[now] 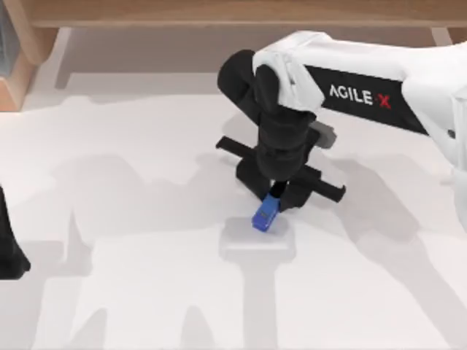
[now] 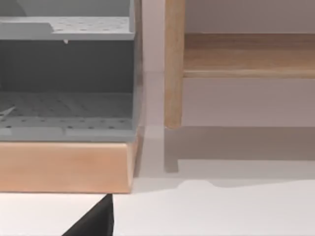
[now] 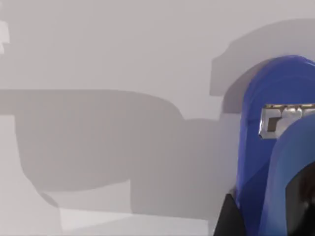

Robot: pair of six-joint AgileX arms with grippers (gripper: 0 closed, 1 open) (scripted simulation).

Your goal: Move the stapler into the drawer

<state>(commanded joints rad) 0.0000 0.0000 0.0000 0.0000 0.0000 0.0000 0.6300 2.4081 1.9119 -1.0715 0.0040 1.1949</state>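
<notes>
Close to the right wrist camera, the bright blue stapler rises large against the white table, a strip of silver metal showing through a slot in its body and a dark finger touching its lower edge. From above, the stapler sits near the middle of the table, tilted, its upper end caught between the tips of the right gripper, whose black fingers are clamped on it. A pale shadow patch lies on the table directly under the stapler; whether the stapler touches the surface cannot be told. The right arm reaches in from the table's right side, its white shell bearing the lettering "AGILE X" in white on a black band, the X in red. At the table's left edge, a dark part of the left arm is parked; whether its fingers are apart or together cannot be told. Farther off, the left wrist camera faces a wooden cabinet with grey perforated drawer trays and a wooden upright. A wooden rail runs along the table's far edge.
</notes>
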